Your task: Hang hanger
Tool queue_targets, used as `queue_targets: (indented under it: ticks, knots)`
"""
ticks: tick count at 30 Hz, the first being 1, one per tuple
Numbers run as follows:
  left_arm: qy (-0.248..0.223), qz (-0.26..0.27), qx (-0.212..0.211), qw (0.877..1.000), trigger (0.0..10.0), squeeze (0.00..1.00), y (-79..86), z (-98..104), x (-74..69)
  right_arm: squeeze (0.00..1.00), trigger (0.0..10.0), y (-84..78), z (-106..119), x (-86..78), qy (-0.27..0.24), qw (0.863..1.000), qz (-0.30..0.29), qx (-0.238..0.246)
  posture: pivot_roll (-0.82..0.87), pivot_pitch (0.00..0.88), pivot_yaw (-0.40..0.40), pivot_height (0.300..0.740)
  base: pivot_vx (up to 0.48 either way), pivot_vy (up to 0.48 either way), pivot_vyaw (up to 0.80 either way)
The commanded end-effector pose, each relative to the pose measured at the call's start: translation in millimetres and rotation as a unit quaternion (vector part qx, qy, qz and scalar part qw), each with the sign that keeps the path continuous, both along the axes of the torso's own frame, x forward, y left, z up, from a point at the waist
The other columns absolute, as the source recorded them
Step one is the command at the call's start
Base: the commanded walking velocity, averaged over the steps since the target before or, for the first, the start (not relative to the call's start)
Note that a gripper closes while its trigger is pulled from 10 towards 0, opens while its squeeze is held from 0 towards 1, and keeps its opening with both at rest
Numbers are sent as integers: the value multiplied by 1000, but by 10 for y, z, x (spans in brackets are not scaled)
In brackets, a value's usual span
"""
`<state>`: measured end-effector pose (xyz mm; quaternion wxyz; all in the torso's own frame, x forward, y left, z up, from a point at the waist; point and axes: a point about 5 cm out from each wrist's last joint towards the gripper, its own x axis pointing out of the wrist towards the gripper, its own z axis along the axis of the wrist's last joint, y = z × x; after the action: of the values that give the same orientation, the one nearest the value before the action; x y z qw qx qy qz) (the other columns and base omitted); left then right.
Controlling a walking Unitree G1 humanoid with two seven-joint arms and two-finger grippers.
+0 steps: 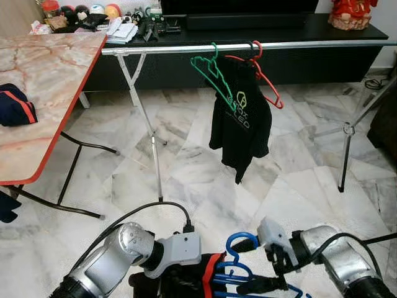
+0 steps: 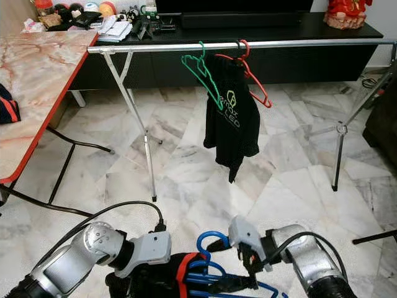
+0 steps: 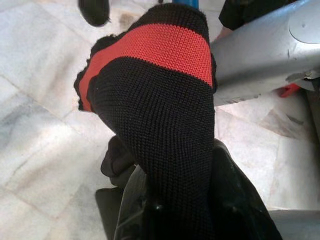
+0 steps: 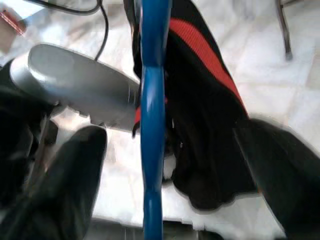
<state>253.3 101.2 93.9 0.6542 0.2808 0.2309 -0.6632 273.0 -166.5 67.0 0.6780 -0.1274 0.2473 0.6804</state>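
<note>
Blue hanger [image 1: 239, 264] held in front of the robot, well above the marble floor [image 1: 198, 167], between the two grippers. Its hook [image 1: 240, 239] rises just inboard of the right gripper [image 1: 263, 282]; its wire body runs across toward the left gripper [image 1: 198, 273]. Right gripper: black fingers [image 4: 65, 175] set on either side of the blue wire, which the right wrist view shows running straight between them; the fingers look clamped on it. Left gripper: closed on a black garment [image 3: 160, 125] with a red band [image 3: 150, 47], the knit cloth bunched over the fingers in the left wrist view. This garment hangs at the blue hanger, between both grippers; whether it is fully threaded on cannot be told.

Ahead of and above both grippers, well apart from them: a metal rail [image 1: 260, 46] on folding legs [image 1: 146, 118], crossing the scene. On the rail, a green hanger [image 1: 211, 74], bare, and just beside it a red hanger [image 1: 267, 81], with a black shirt [image 1: 239, 118] bearing a pale printed logo hanging at them. Beyond the rail, a long dark cabinet [image 1: 279, 31] with small items on its top.

Forward of the left gripper, on its outer side: a marble-patterned table [image 1: 43, 93] with red edge, carrying a dark folded cloth [image 1: 13, 105] with a red stripe.
</note>
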Motion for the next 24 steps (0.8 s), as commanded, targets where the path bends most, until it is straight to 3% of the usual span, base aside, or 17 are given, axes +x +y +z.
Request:
queue_targets:
  ticks: [1, 2, 3, 24]
  knots:
    - [-10, -11, 1, 1000, 10000, 0, -39, 21, 1, 0, 6431, 20, -68, -14, -9, 1000, 3, -20, -27, 149, -12, 740, 0, 0, 0]
    - [-10, -10, 1, 1000, 10000, 0, -39, 22, 2, 0, 6431, 23, -75, -7, -15, 1000, 1, -23, -27, 149, -12, 740, 0, 0, 0]
    - [-11, -10, 1, 1000, 10000, 0, -39, 23, 3, 0, 0, 27, -82, 3, -18, 1000, -5, -24, -27, 149, -12, 740, 0, 0, 0]
    - [-21, -1, -6, 1000, 10000, 0, -33, 70, 55, 0, 0, 120, -118, 26, -32, 999, -16, -6, -25, 151, -5, 740, 0, 0, 0]
